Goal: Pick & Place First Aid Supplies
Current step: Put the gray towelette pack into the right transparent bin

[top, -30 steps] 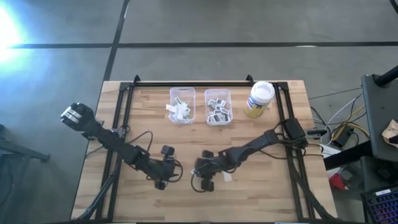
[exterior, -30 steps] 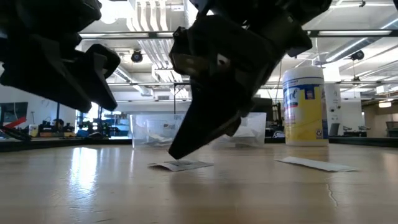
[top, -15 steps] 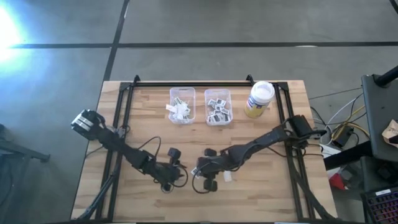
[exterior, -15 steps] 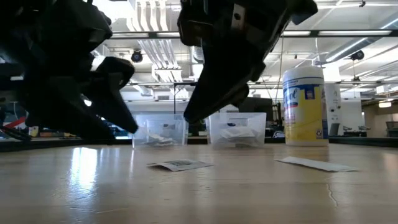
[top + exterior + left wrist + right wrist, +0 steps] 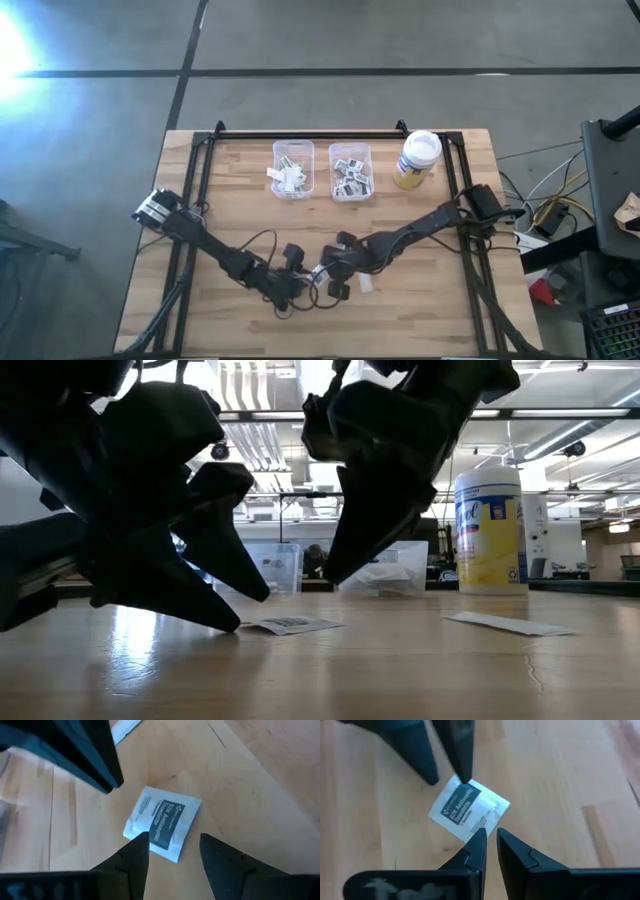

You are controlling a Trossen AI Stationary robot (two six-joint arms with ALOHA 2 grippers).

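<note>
A square white packet with dark print (image 5: 162,822) lies flat on the wooden table (image 5: 230,180), near its front middle (image 5: 319,272). My left gripper (image 5: 172,850) comes in low from the left, open, its fingertips standing at the packet's near edge (image 5: 253,612). My right gripper (image 5: 490,842) hangs a little above the packet on its right side (image 5: 335,575), shut to a thin slit, with nothing between its fingers. A long pale strip (image 5: 366,285) lies flat just right of them. My left gripper slants down from the table's left, and one fingertip (image 5: 238,625) reaches the table at the packet's left edge (image 5: 250,626). Whether it touches the packet, I cannot tell. The packet lies flat on the table.
Two clear bins (image 5: 292,168) (image 5: 350,172) with several packets stand at the far middle. A white-lidded yellow jar (image 5: 418,158) stands to their right. The two grippers are close together over the packet. A black frame (image 5: 330,135) runs along the table's far edge and sides.
My left gripper has moved toward the table's right and down to the packet, rolling as it went, and has stayed open. My right gripper has risen off the table beside the packet. The packet has stayed where it was.
</note>
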